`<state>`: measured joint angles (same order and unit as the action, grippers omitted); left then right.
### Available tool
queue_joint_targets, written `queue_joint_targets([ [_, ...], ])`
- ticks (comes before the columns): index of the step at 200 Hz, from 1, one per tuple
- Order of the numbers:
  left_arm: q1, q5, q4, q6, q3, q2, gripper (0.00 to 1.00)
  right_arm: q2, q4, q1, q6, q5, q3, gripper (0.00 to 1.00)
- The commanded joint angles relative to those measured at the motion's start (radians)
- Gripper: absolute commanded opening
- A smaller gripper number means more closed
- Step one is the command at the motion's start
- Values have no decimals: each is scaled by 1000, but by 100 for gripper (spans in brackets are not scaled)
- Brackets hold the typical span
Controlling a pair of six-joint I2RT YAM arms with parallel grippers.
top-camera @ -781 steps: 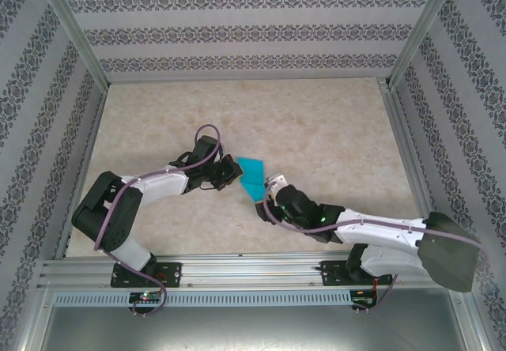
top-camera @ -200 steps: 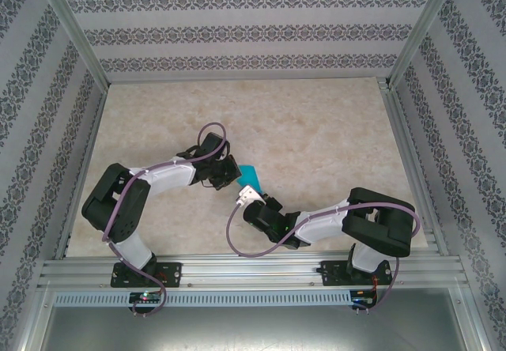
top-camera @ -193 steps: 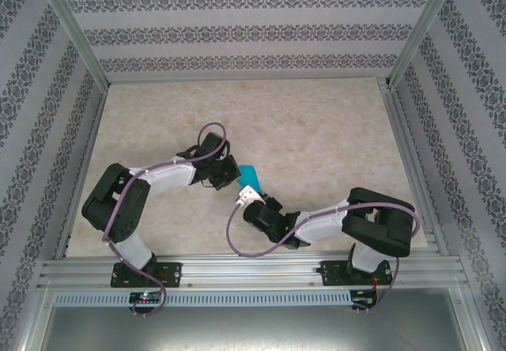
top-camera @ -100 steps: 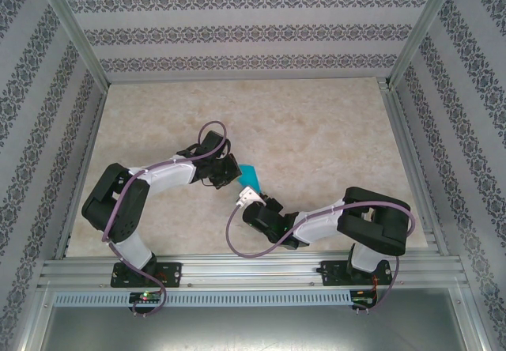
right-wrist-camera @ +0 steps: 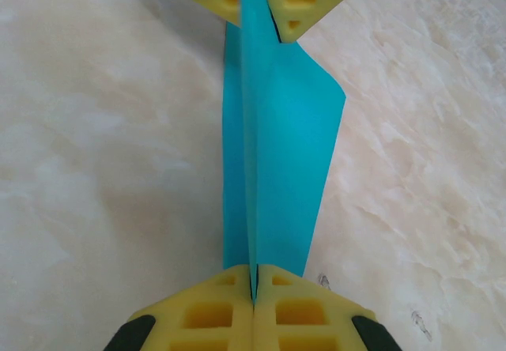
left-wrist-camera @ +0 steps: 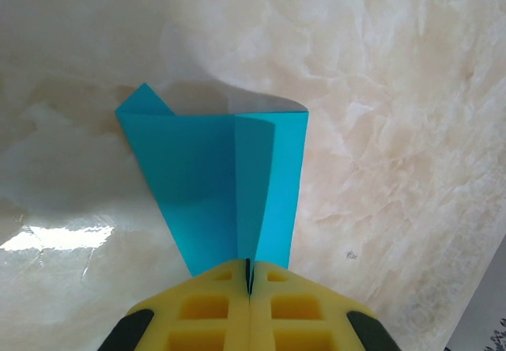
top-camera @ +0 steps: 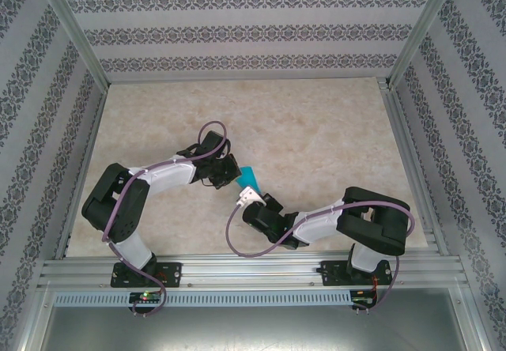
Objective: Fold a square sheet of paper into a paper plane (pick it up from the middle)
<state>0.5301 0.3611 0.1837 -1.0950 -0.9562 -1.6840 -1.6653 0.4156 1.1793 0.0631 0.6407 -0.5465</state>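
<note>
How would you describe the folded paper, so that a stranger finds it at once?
Start at the marble-patterned table, near its middle, where the left arm and the right arm meet. There the folded paper is pinched at one end by the left fingers and at the other by the right fingers. It is the one teal-blue thing there, with a long centre crease.

I'm seeing a teal-blue paper plane (right-wrist-camera: 277, 153), yellow finger pads (right-wrist-camera: 207, 316), a creamy marbled table (top-camera: 316, 130) and grey-on-white floral-striped walls (top-camera: 237, 32).
</note>
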Motion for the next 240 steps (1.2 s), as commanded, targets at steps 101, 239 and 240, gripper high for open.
queue_joint_targets([
  [101,2,-268,256,61,68,321,44,91,70,-184,281,-511,58,0],
  [239,3,-190,190,54,117,308,41,57,187,-368,544,-874,126,0],
  [240,3,-188,188,55,116,308,41,57,186,-370,547,-876,126,0],
])
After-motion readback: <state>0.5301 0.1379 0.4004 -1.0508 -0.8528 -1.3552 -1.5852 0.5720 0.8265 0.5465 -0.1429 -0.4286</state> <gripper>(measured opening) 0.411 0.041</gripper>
